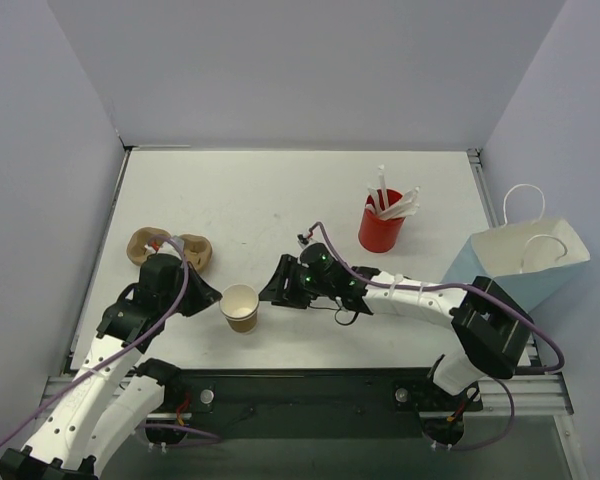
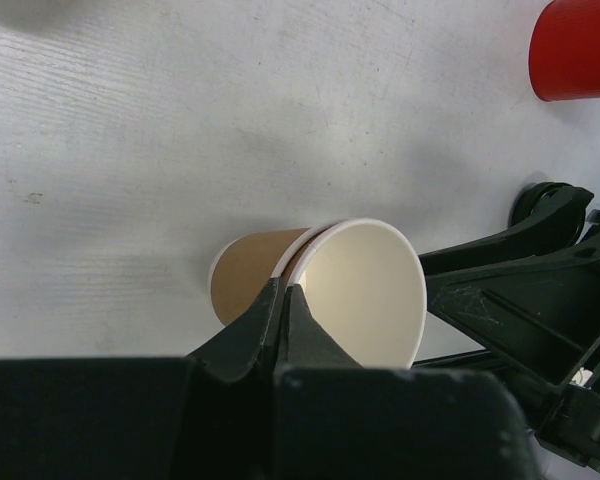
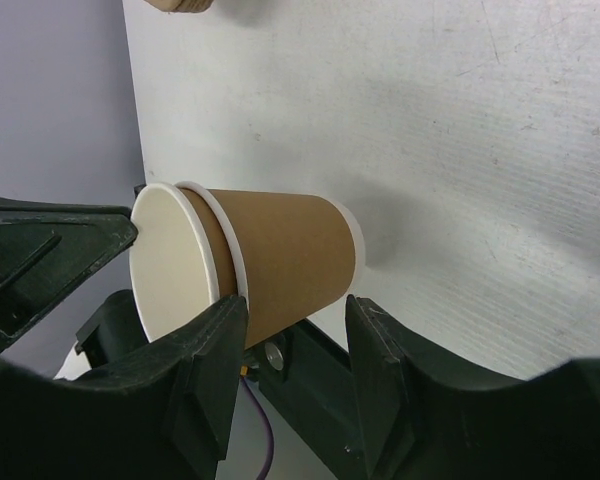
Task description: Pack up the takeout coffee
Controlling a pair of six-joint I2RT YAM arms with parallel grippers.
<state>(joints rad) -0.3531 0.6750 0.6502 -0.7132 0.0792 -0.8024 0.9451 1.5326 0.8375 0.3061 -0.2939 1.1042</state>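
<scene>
1. Kraft paper cup (image 1: 240, 307) — tan outside, white inside, no lid. It appears to be held tilted above the table just ahead of the arm bases, between the two grippers. No black-lidded takeout coffee shows in any view, so its place cannot be told.
2. Left gripper (image 2: 285, 295): jaws closed on the cup's rim wall, one finger inside and one outside.
3. Right gripper (image 3: 292, 318): its fingers (image 3: 215, 345) stand apart, straddling the lower side of the cup body. They are not clamped on it.
4. The right wrist view shows two rolled rims, one just inside the other. Judgement: these are likely two nested cups, and the step in hand is to part them.
5. Procedure:
   - Close the right jaws on the tan body below the rims, lightly enough not to dent the paper.
   - Hold the left pinch firm.
   - Draw the cups apart along their axis, with no sideways twist.
6. Surface: a white matt table (image 1: 280, 190), faintly scuffed.
   - Just beyond the left gripper lies a tan moulded piece (image 1: 170, 247), possibly a cup carrier.
   - Farther right stands a red cup of white straws (image 1: 380, 233).
   - At the right edge sits a blue paper bag (image 1: 520, 270) with its top open, well apart from the cup.
7. Room: plain pale walls (image 1: 300, 70) enclose the table on three sides.
</scene>
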